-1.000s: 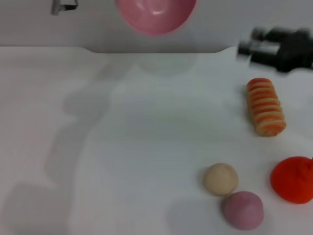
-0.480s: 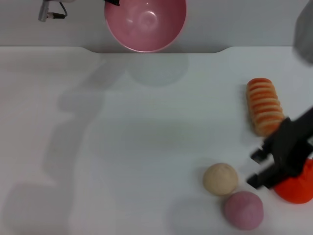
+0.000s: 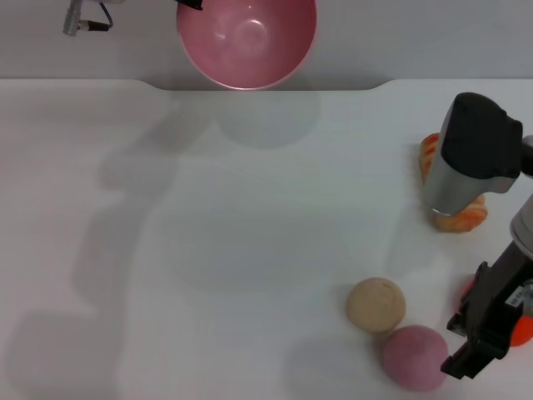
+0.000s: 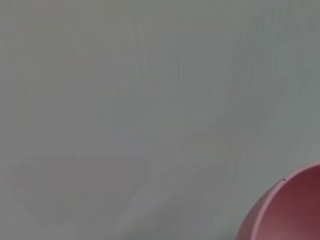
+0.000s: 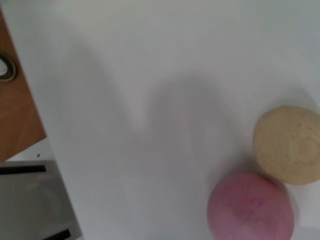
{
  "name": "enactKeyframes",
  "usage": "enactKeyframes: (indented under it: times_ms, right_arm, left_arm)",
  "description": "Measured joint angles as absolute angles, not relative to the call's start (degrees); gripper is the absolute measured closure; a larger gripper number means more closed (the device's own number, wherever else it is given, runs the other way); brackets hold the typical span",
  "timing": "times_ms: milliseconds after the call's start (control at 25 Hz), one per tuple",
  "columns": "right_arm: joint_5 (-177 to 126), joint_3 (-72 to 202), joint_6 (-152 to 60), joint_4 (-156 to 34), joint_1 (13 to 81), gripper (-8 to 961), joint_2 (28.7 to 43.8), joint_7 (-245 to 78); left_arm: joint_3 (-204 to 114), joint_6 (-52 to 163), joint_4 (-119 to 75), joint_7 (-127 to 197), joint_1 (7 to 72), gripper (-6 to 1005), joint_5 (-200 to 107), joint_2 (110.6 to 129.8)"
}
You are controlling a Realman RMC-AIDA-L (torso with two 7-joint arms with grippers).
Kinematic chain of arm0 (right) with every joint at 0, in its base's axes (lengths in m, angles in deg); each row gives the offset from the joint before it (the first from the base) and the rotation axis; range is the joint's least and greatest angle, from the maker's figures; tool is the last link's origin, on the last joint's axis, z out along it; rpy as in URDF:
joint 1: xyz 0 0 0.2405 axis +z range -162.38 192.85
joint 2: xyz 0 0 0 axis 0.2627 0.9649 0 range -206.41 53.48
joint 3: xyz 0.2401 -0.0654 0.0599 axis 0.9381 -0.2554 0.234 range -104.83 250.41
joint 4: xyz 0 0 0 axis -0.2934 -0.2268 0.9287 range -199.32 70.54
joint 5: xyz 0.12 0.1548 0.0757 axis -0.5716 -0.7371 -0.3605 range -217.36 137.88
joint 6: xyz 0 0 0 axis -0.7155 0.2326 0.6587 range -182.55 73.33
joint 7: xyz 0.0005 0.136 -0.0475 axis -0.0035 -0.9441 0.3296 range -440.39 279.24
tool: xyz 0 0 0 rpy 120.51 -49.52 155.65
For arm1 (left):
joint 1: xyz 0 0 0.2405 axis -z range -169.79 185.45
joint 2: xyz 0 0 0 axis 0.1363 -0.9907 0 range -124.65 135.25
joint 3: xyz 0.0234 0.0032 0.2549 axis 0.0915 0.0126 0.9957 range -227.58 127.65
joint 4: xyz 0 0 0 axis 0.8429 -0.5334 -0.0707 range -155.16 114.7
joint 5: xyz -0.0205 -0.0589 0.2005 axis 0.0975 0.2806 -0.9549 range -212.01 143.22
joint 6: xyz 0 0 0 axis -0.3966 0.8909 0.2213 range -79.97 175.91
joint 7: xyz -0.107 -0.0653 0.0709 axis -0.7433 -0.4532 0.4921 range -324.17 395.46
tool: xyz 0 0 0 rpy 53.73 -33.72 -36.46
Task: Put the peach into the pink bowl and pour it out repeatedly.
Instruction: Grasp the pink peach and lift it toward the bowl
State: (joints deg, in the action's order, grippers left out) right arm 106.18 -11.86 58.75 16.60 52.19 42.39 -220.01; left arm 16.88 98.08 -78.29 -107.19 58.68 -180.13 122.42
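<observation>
While my right gripper (image 3: 476, 343) hangs just beside the peach (image 3: 414, 357), fingers spread, beige ball (image 3: 376, 304) touching the peach, pink bowl (image 3: 246, 37) well beyond, left gripper partly seen at its rim, only my head view showing the orange-red fruit (image 3: 520, 332).

The peach (image 3: 414, 357) is a small round fruit of dull pink colour. It lies on the white surface at the lower right of the head view. The pink bowl (image 3: 246, 37) is at the top centre, tilted, its smooth empty inside facing the camera.
</observation>
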Motion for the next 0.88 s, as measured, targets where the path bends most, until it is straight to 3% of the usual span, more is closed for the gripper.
enactKeyframes:
  times_ms: [880]
  right_arm:
    - [106.5,-17.5,48.6,8.9,52.7,373,42.38,-220.0]
  left_arm:
    - [17.6,98.6,-78.4,-107.0,58.9,952,-180.1,122.7]
